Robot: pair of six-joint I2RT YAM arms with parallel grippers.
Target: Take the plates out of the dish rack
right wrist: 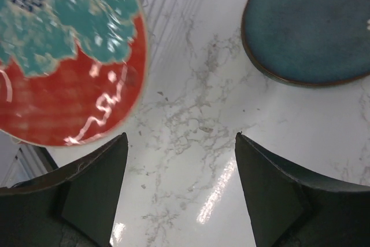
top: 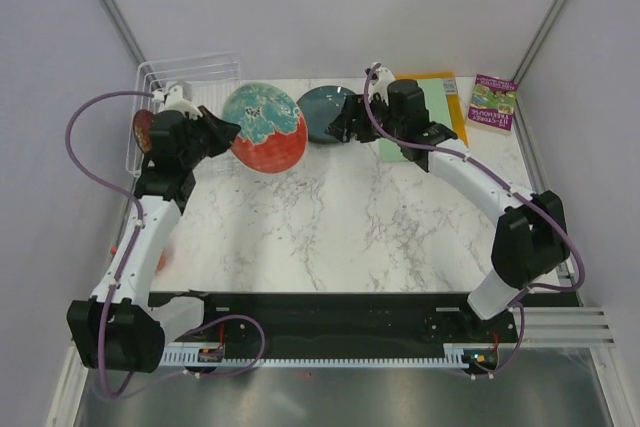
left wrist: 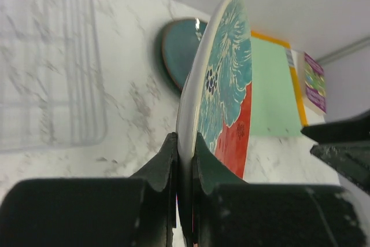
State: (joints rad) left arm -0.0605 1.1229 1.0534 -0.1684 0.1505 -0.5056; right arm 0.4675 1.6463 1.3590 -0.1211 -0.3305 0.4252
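Observation:
My left gripper (top: 226, 133) is shut on the rim of a red plate with a pale teal pattern (top: 265, 128) and holds it on edge, tilted, above the table to the right of the white wire dish rack (top: 165, 87). In the left wrist view the plate (left wrist: 222, 79) stands between the closed fingers (left wrist: 159, 169). A glossy dark teal plate (top: 325, 112) lies flat on the marble. My right gripper (top: 345, 130) is open and empty beside it, with the teal plate (right wrist: 312, 27) to its upper right and the red plate (right wrist: 63, 62) to its left. A red shape (top: 142, 130) shows in the rack behind my left arm.
A light-green mat (top: 402, 150) lies on an orange sheet (top: 440, 78) at the back right, under my right arm. A purple book (top: 493, 102) lies at the far right. Grey walls close the back and sides.

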